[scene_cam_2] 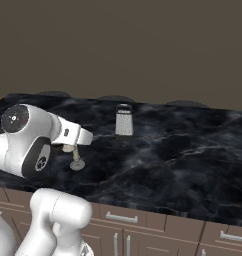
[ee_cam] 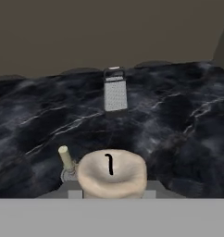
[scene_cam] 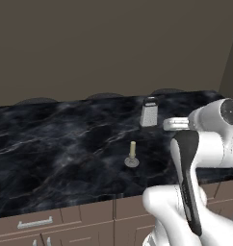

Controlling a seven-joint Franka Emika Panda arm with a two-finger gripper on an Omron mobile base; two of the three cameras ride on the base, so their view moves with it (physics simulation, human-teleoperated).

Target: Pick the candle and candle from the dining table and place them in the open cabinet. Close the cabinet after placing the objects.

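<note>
A short cream stub candle point(ee_cam: 111, 173) with a dark wick sits right in front of the hand camera, and my gripper point(ee_cam: 112, 192) is shut on it, held above the dining table point(scene_cam: 51, 144). In the right base view the gripper point(scene_cam_2: 69, 148) hangs near the table's front edge. Just to its left the slim stick candle point(ee_cam: 66, 159) stands upright on its round grey dish, free of the hand point(scene_cam: 132, 153) point(scene_cam_2: 77, 161). The cabinet is in view.
A silver-grey box grater point(scene_cam: 148, 112) point(scene_cam_2: 124, 120) point(ee_cam: 115, 89) stands upright farther back on the table. Brown drawer fronts with silver handles point(scene_cam: 34, 222) point(scene_cam_2: 120, 217) run below the front edge. A plain brown wall rises behind the table.
</note>
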